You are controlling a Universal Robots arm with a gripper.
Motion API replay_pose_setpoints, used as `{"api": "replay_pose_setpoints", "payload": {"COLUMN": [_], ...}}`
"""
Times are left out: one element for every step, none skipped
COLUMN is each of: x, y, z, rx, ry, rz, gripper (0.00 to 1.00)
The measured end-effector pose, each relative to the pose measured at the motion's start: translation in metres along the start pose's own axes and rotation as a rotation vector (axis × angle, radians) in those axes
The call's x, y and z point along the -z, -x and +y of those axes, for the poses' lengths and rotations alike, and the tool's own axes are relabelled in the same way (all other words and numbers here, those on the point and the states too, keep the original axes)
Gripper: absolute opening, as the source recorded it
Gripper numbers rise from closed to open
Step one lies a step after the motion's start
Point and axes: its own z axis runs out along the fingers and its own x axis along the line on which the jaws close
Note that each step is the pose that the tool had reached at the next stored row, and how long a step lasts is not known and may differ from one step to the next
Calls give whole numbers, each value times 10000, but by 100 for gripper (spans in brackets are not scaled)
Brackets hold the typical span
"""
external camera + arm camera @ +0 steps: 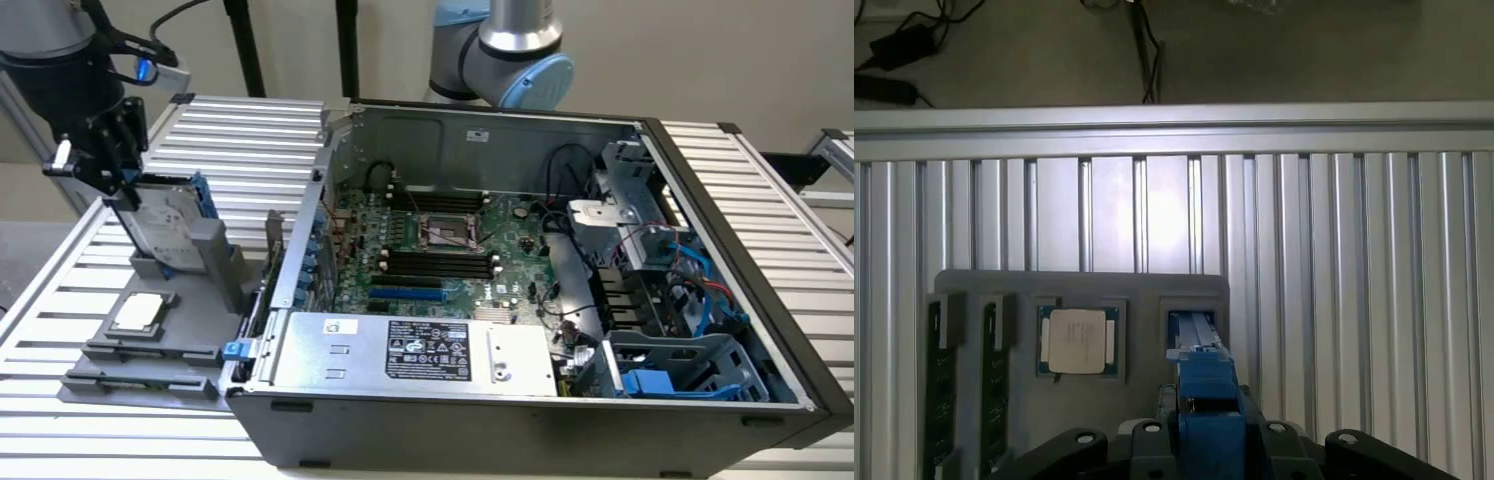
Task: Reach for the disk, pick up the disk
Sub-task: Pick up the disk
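The disk [171, 225], silver-grey with a white label and a blue carrier, stands on edge and leans slightly in a slot of the grey holder [214, 262] at the exterior view's left. My gripper [123, 190] reaches down from above and is shut on the disk's upper edge. In the wrist view the blue carrier edge [1209, 415] runs from the holder's slot up into my gripper [1209, 445], with black gripper parts tight against both of its sides. The disk's lower end still sits in the slot.
A small square silver chip [140, 313] [1080, 340] lies in the grey fixture beside the disk's slot. An open computer case [694, 180] stands close on the exterior view's right, with a silver box [427, 350] at its front. Everything rests on a slatted aluminium table [1334, 260].
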Motion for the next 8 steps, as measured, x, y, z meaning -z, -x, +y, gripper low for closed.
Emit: {"api": "replay_pose_setpoints", "payload": {"x": [37, 72, 119, 164, 209, 254, 300, 348], "y": [0, 1, 1, 1, 2, 2, 3, 3], "z": [0, 1, 1, 1, 0, -1, -2, -4], "rx": [0, 0, 0, 1, 1, 1, 1, 1], "ry": [0, -1, -1, 0, -1, 0, -1, -1], "rz": [0, -1, 0, 1, -1, 0, -1, 0], "gripper": [33, 33, 33, 33, 33, 33, 33, 33]}}
